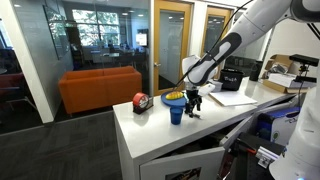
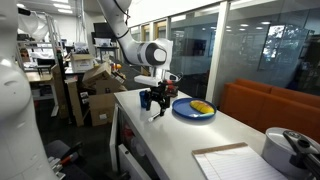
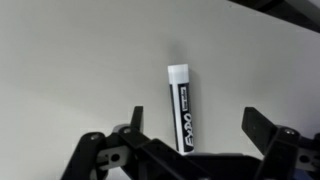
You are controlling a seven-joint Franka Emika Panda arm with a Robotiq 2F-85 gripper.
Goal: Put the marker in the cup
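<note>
The marker (image 3: 181, 105) is a black-and-white Expo pen lying flat on the white table (image 3: 70, 70). In the wrist view my gripper (image 3: 194, 118) is open, with one finger on each side of the marker and not touching it. In both exterior views the gripper (image 1: 194, 103) (image 2: 152, 101) points down, just above the tabletop. The small blue cup (image 1: 176, 111) stands upright close beside the gripper, near the table's front edge. The marker is small but can be made out in the exterior views.
A blue plate (image 1: 174, 98) (image 2: 192, 110) with yellow items sits just behind the cup. A red-and-black round object (image 1: 141, 102) stands near the table's end. Papers (image 1: 232, 98) and a black box (image 1: 232, 78) lie farther along the table.
</note>
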